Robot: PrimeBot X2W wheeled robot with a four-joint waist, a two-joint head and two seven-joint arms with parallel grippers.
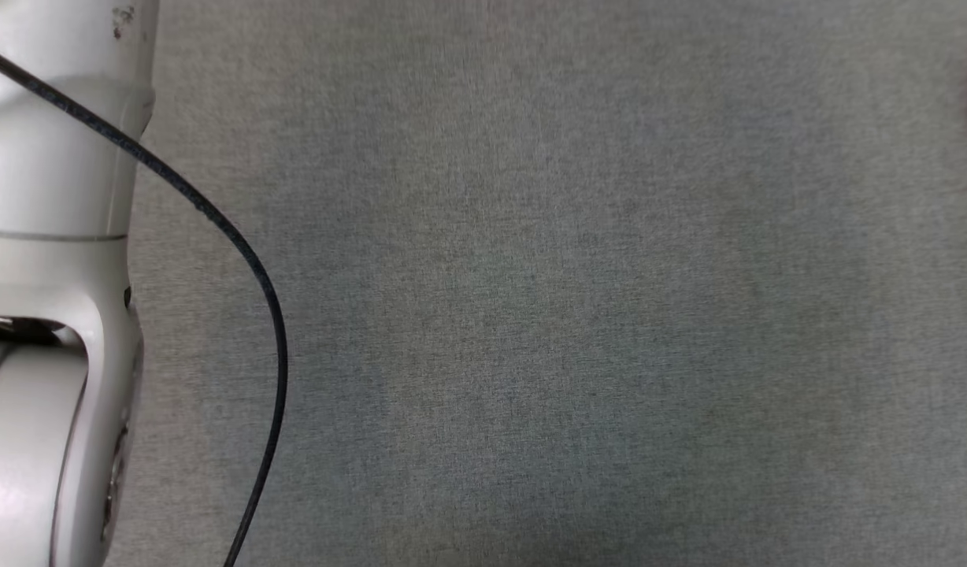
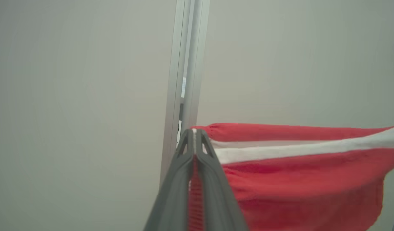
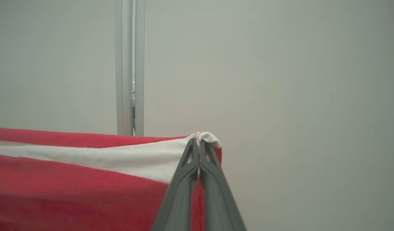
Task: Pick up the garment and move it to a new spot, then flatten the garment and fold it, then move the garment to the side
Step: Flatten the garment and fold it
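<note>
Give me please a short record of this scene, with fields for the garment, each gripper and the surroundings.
item: red garment with a white stripe, held in the air, stretched between both grippers
left gripper: shut on one end of the garment
right gripper: shut on the other end
below: grey surface
behind: pale wall, metal post

Head camera looks steeply down on the grey surface (image 1: 570, 315) from close range; a pale forearm (image 1: 50, 197) and its black cable (image 1: 216, 220) crowd that view's left edge. Left wrist camera sights along the left hand (image 2: 194, 131) toward a pale wall (image 2: 72, 96) and an upright metal post (image 2: 184, 80). Right wrist camera sights along the right hand (image 3: 198, 141) at the same wall and post. I note both wrist views share the red-and-white garment (image 2: 296, 173), very near the lens. It runs off the right edge in the left view and off the left edge in the right view.
</note>
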